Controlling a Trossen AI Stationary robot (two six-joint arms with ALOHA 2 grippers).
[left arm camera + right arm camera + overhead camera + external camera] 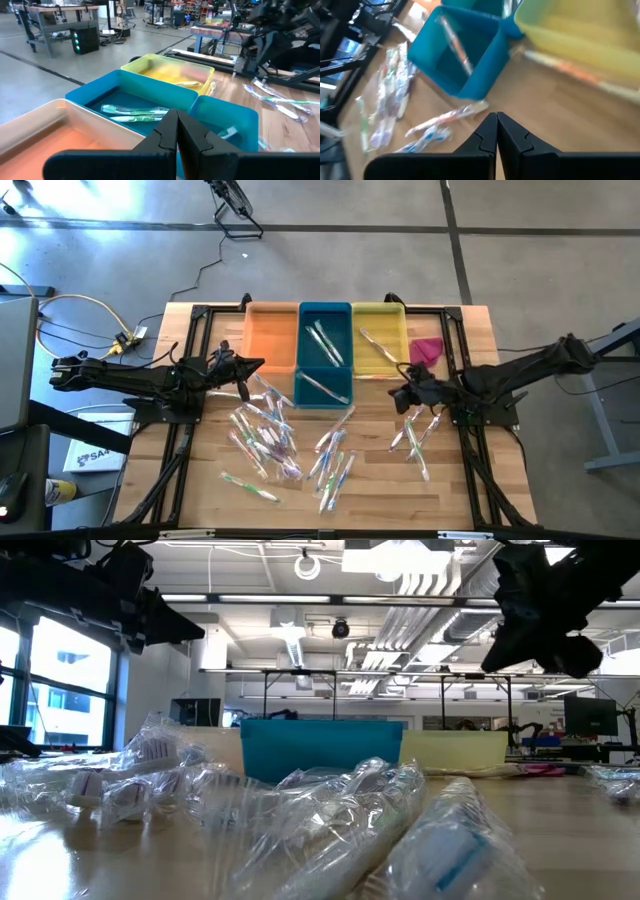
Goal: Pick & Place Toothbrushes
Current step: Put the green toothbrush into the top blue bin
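Observation:
Many wrapped toothbrushes (268,436) lie loose on the wooden table, in heaps at the left, middle (335,462) and right (415,435). More lie in the big blue bin (326,340), the small blue bin (322,386) and the yellow bin (378,345). My left gripper (252,367) hovers shut by the orange bin's near edge, holding nothing; its fingers (176,122) point over the bins. My right gripper (397,394) hangs shut and empty above the table, near the yellow bin's near edge, its fingertips (496,119) slanting down.
An orange bin (270,335) stands left of the blue one. A pink cloth (427,350) lies right of the yellow bin. Black frame rails (180,420) run along both table sides. Bare wood shows between the heaps and toward the near edge (400,500).

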